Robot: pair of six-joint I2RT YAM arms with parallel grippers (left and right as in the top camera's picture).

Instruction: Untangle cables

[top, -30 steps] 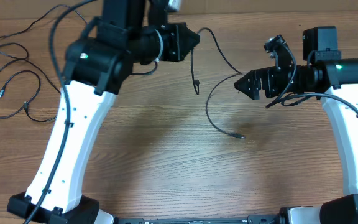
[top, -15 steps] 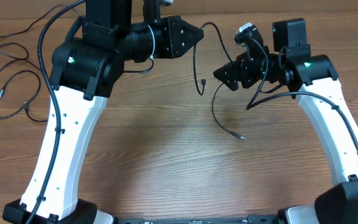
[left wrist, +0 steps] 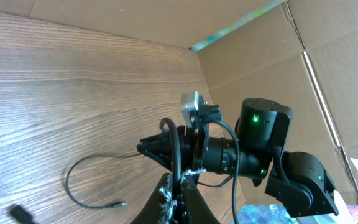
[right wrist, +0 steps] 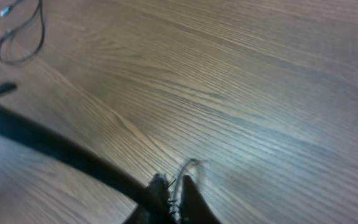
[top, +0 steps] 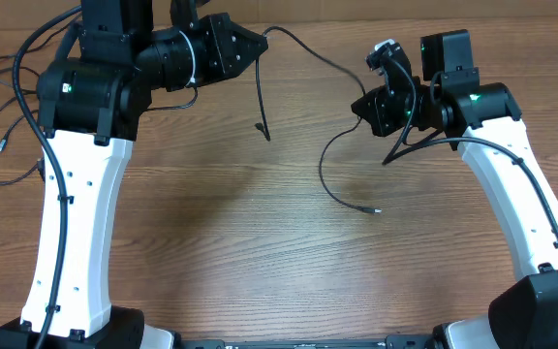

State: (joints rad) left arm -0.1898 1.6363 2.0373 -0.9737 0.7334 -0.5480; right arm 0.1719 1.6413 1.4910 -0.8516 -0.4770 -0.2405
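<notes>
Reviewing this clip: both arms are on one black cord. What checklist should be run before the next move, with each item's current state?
1. Left gripper shut on the held cable: ok.
2. Right gripper shut on the same cable: ok. The right wrist view shows it running into closed fingers.
3. Span between the grippers slack, not taut: ok, it arcs.
4. Plug end lying free on the table: ok.
5. Dangling end below the left gripper clear of the loop: ok.
6. Other cables at the left edge separate from the held one: ok.
7. No knot hidden inside either grip: cannot tell.
</notes>
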